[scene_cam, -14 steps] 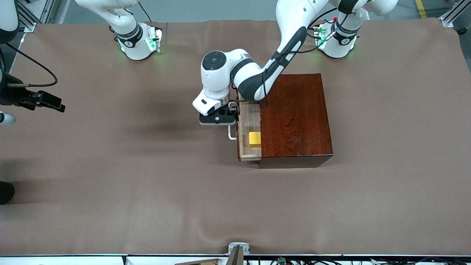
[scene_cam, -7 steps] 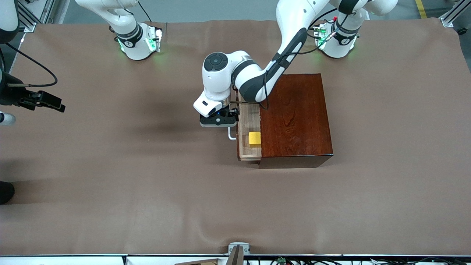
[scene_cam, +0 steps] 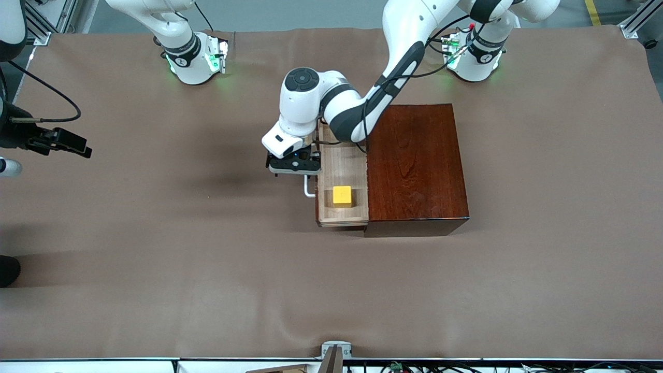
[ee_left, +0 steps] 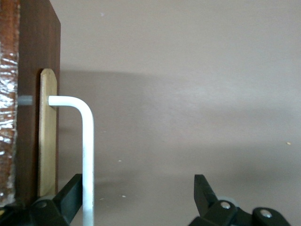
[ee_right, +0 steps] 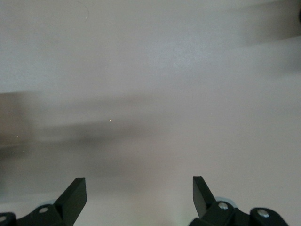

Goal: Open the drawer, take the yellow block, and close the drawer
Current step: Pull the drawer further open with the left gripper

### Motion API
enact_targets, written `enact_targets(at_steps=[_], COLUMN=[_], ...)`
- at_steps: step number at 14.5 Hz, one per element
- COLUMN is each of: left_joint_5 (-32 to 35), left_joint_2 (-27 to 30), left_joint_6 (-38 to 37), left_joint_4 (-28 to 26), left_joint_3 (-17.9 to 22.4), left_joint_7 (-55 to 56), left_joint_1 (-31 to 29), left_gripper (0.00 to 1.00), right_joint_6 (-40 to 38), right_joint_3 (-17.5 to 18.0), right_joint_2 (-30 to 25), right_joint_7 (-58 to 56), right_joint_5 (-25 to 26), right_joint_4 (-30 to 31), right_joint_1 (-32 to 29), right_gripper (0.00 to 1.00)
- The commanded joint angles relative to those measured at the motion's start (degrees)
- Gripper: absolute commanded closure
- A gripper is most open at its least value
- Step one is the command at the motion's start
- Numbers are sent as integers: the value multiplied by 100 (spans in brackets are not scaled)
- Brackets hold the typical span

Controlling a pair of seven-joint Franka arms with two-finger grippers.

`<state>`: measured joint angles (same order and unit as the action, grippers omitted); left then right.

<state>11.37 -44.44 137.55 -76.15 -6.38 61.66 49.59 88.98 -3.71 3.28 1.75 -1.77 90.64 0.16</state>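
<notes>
Reaching from its base at the left arm's end of the table (scene_cam: 155, 290), the left arm bends over the glossy dark reddish-brown wooden box (scene_cam: 414, 166) and brings the left hand (scene_cam: 293, 165) down at the white U-shaped bar handle (scene_cam: 309, 187) of the drawer (scene_cam: 342, 176). In the left wrist view the left hand (ee_left: 141, 202) has its fingers (ee_left: 70, 195) spread apart, with one finger touching or just beside the handle's (ee_left: 87, 155) white bar and the other well clear of it, so the handle is not clamped.

The drawer, a sliding tray with a pale light-wood interior, stands pulled part-way out of the box toward the right arm's end of the table. Inside it rests the small bright yellow cube (scene_cam: 342, 195), the yellow block, in the part of the tray nearer to the front camera and apart from the hand.

The right arm waits at the right arm's end of the table; in the right wrist view the right hand (ee_right: 139, 200) hangs over bare brown table cloth with its fingers wide apart and nothing between them.
</notes>
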Motion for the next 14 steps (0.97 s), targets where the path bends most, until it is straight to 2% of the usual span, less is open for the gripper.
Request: enact_targets(at_steps=[1,6,14], left_joint_5=[-100,-91,-118], left_joint_2=[-187,-126,111], left_joint_6=[307,334,-254], left_joint_4=[311,294,293], left_joint_3=[-12,14,-21], left_joint_7=[21,4,257], left_joint_1=[94,112,121], left_gripper=[0,0,0], right_joint_6=[-12,-12,-12], right_joint_3=[81,81,55], right_joint_2=[-108,-108,-108], right_joint_7=[-43,-43,-43], right_joint_5=[98,98,98], right_joint_4=[85,85,68], right_joint_1=[-104,-104,-130], right_gripper=[0,0,0])
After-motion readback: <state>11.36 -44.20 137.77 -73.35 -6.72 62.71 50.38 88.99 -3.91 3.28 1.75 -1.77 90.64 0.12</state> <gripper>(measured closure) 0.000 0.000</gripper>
